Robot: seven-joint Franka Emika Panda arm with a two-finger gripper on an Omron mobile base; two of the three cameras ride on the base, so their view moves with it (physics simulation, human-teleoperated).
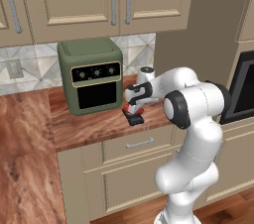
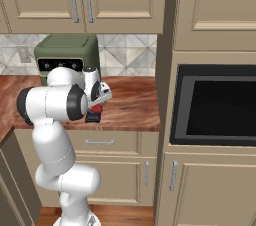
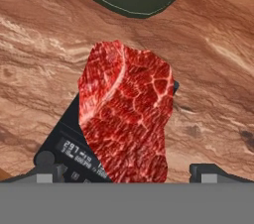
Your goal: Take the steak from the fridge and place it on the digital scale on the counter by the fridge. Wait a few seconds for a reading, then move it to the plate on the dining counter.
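The steak lies flat on the digital scale, covering most of its top; in the hand view only the scale's dark front edge with lit digits and a sliver of its far side show around the marbled red meat. In the left base view the steak is a small red patch on the black scale, which sits on the reddish-brown wood-grain desk near its front edge.

The claw hangs directly over the steak, pointing down. Its two dark fingertips stand wide apart at the bottom corners of the hand view, one on each side of the meat, with nothing held between them. From the right base view the claw sits just above the scale, partly hidden by the arm's elbow.

Just behind and to the left of the scale stands a green toaster oven, against the tiled backsplash. Beige cabinets hang above, and a black built-in oven is set in the tall unit to the right of the desk.
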